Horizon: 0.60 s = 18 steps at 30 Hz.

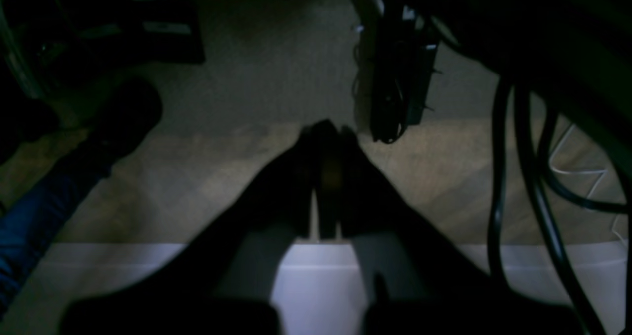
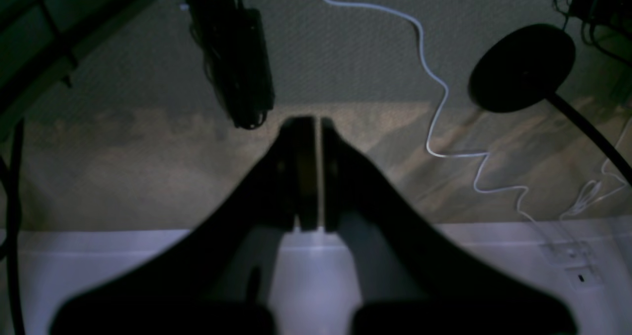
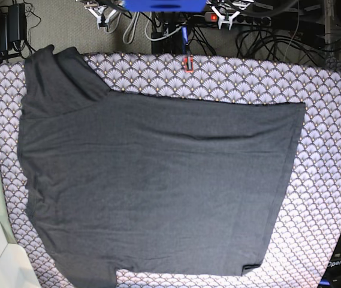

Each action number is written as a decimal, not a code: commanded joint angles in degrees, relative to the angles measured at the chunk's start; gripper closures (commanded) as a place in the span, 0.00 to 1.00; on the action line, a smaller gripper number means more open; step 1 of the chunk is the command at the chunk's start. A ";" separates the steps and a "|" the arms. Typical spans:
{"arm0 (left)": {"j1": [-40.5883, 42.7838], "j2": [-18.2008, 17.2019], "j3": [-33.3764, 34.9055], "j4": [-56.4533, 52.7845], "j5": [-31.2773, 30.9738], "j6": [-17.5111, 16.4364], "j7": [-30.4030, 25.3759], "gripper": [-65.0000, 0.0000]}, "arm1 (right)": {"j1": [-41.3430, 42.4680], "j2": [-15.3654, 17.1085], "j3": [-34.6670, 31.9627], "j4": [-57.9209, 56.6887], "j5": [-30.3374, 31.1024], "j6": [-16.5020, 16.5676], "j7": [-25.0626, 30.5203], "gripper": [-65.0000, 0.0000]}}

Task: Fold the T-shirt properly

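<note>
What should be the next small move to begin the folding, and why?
Probably bring one arm down to the sleeve at the far-left corner of the T-shirt. The shirt lies spread nearly flat on the tablecloth, not yet folded, while the left gripper and right gripper are shut, empty and facing the floor, away from the cloth.

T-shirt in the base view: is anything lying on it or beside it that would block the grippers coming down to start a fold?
Nothing visible does. The T-shirt lies spread, plain side up, on the patterned tablecloth with nothing on top. Both the left gripper and right gripper are shut, off the table, facing the floor.
</note>
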 commanded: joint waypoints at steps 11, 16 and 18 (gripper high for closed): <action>6.29 -0.93 0.12 5.33 -0.34 0.58 -0.01 1.00 | -9.02 0.41 -0.04 10.15 0.16 0.49 0.37 1.00; 17.98 -2.61 0.12 22.83 -0.43 0.58 0.43 1.00 | -18.33 1.12 -0.04 22.63 0.16 0.49 0.01 1.00; 22.64 -3.92 0.12 30.74 -0.51 0.58 0.52 1.00 | -21.94 1.21 -0.12 27.47 0.16 0.49 0.01 1.00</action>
